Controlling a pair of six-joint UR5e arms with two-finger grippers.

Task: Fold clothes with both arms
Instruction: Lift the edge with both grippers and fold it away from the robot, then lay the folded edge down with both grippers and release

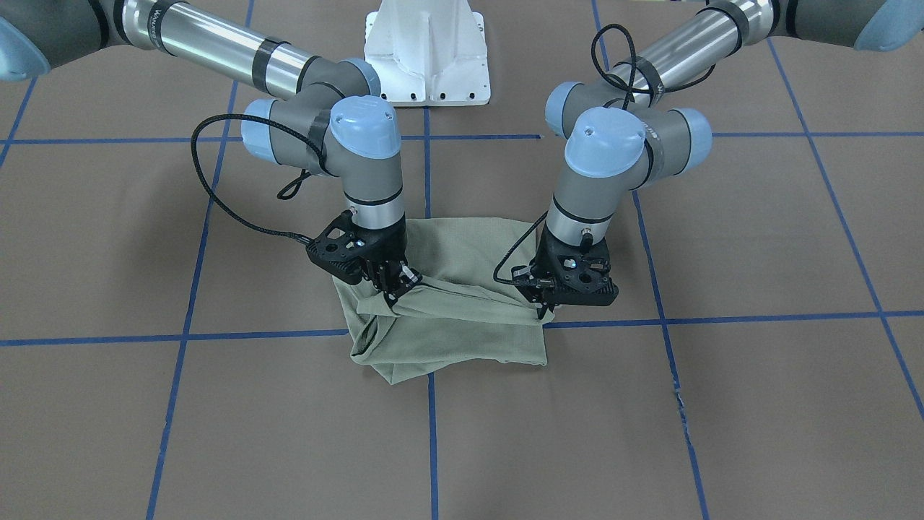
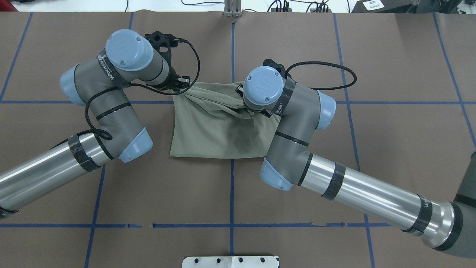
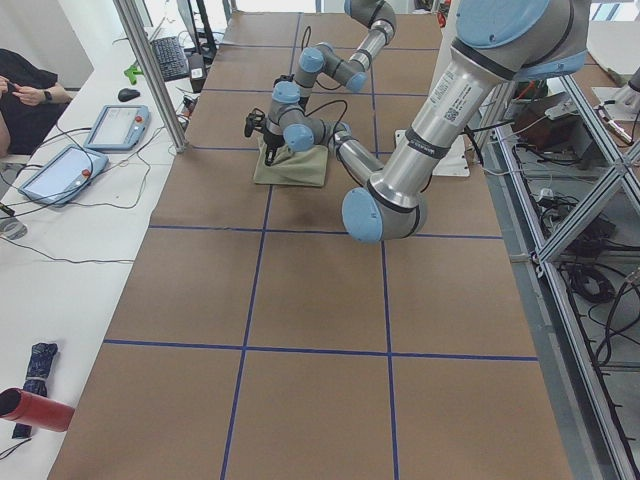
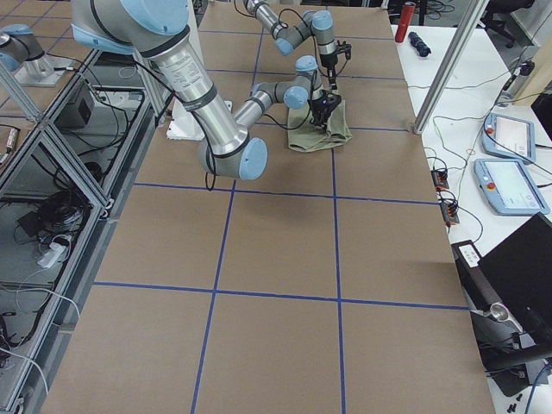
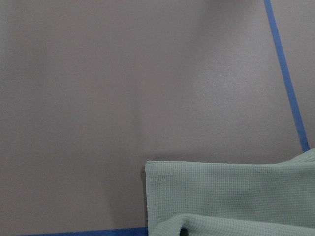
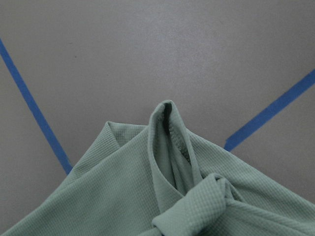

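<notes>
- Pedestal (image 1: 427,54) white metal, brown table (image 1: 144,238) gridded with blue tape (image 1: 253,336)
- Waffle-knit sage shirt (image 1: 462,339) folded, bunched
- right gripper (image 1: 394,290), left gripper (image 1: 542,308) both clamped onto its edge

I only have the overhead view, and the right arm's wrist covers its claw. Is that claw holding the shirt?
Observer: Yes. The front-facing view shows the right claw pinching a bunched fold of the shirt.
Operator: Is the left claw gripping too?
Observer: It looks so. The left claw sits at the shirt's edge, and a taut ridge of cloth runs between the two claws.
Operator: Is the bottom layer flat?
Observer: The left wrist view shows one flat, square corner lying on the table.
</notes>
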